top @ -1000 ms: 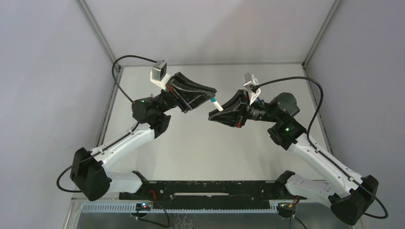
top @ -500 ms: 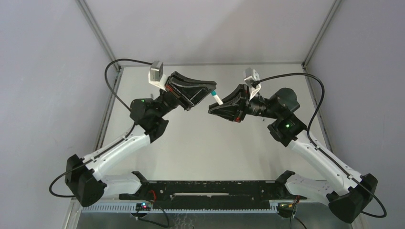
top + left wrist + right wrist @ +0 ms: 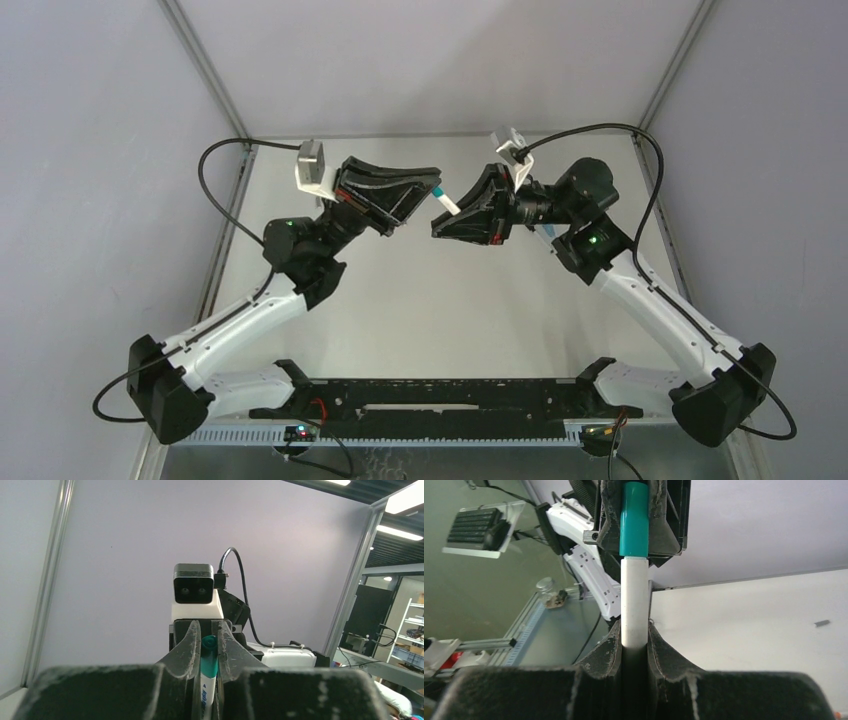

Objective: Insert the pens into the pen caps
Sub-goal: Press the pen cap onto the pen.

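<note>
Black left gripper (image 3: 431, 187), at eleven o'clock above the grey table (image 3: 420, 300), is clamped on the teal pen cap (image 3: 636, 520), which sits flush against the end of the white pen (image 3: 634, 600) pinched by the right gripper (image 3: 634, 630) at one o'clock.

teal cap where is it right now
The teal cap is held in the air near the middle of the top view, clamped in the left gripper, end to end with the white pen in the right gripper.
</note>
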Controlling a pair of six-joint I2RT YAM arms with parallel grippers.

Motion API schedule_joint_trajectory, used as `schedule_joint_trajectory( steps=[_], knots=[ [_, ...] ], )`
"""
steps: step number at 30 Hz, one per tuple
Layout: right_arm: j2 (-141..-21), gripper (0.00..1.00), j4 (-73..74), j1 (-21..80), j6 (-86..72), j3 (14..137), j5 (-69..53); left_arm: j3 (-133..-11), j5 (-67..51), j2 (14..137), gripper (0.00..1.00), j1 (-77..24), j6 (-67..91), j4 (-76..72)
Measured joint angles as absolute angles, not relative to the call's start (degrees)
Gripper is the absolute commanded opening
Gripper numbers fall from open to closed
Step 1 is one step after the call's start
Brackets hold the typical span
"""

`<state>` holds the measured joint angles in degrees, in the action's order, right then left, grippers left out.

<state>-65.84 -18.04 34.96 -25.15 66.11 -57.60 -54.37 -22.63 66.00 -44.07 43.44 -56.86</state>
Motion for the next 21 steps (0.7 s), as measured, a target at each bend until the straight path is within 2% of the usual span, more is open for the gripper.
schedule_joint_trajectory(
  steps=[6,10,16,21],
  knots=[
    [-68.10,0.00,-15.66,34.33,-26.22,69.60,-61.21,-54.54,-20.16,64.82,0.00,-44.58,41.21,-53.49],
    [-69.47,0.00,-8.95,35.16,-19.46,73.97,-57.17,-55.46,-17.06,65.04,0.00,-44.56,42.09,-53.04],
    [-71.96,0.00,-1.30,36.91,-10.00,81.43,-50.83,-57.08,-11.99,68.90,0.00,-44.49,47.62,-61.19],
    [-75.66,0.00,-2.20,35.20,-12.80,85.36,-55.42,-57.89,-9.65,68.60,0.00,-44.49,44.40,-59.11]
  ],
)
